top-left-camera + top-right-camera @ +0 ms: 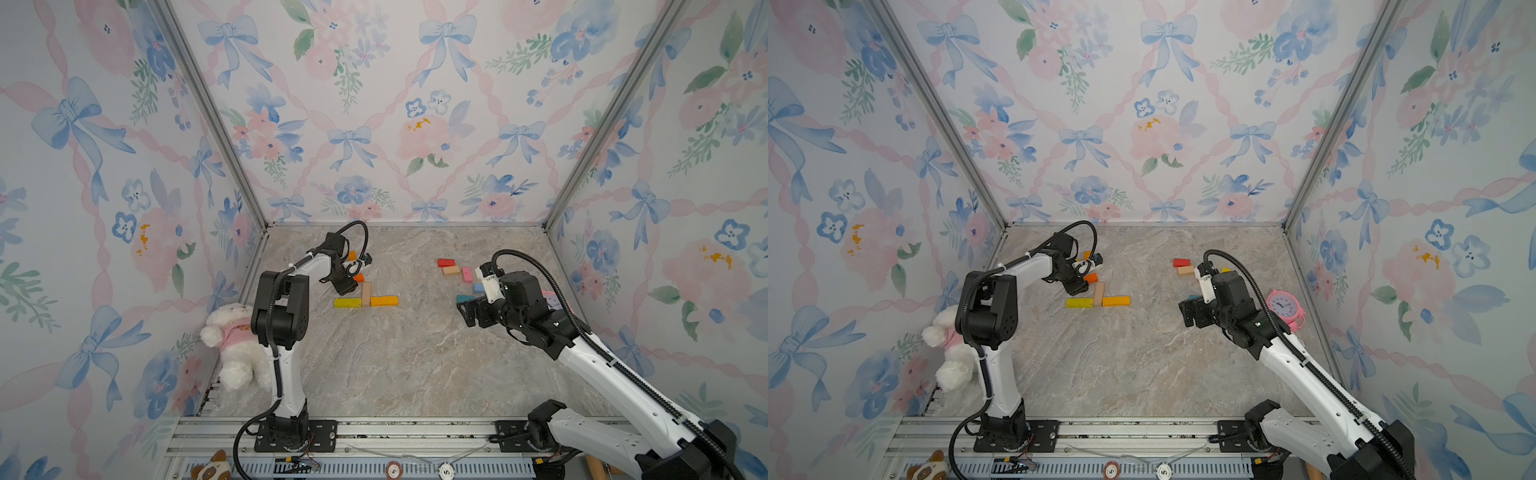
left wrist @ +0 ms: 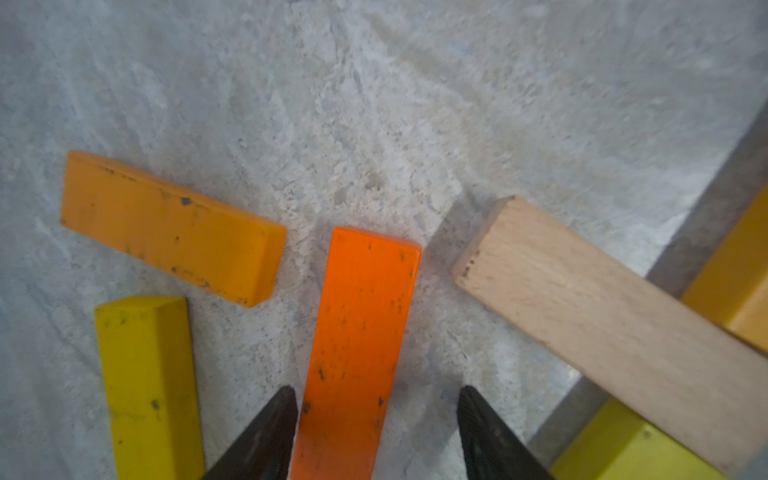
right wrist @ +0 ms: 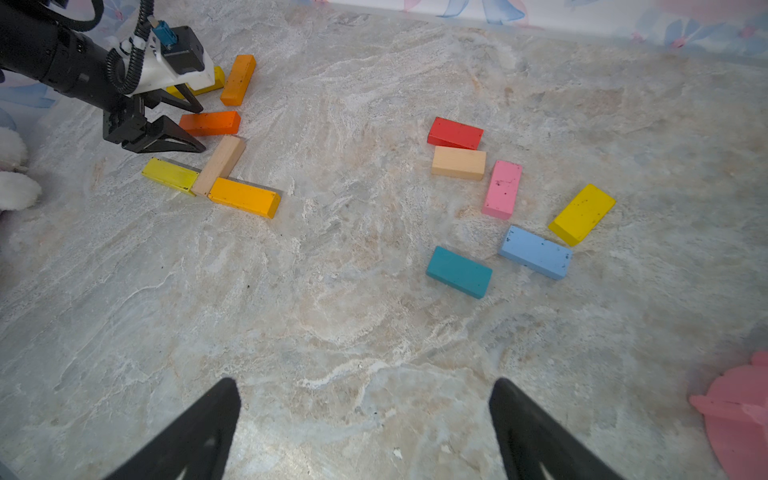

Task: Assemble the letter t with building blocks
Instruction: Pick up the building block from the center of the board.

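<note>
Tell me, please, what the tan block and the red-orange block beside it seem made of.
Tan block: apparently bare, unpainted wood; grain lines show. Red-orange block: likely wood too, coated in matte orange paint with dark chips and specks.

Long tan rectangular block [image 2: 602,316]: bare wood, visible grain, matt. Long orange rectangular block [image 2: 357,345]: matt paint, scuffed and speckled. Stone-patterned grey tabletop [image 3: 374,332]: smooth, slight sheen. White soft toy [image 1: 232,345]: fluffy plush.

Marble-patterned tabletop [image 1: 415,357]; walls [image 1: 374,104] papered with bows and flowers; white plush toy [image 1: 232,345] in pink at the tabletop's left edge; pink alarm clock [image 1: 1283,307] at its right edge; smaller plush [image 1: 210,469] by the front rail [image 1: 395,428].
</note>
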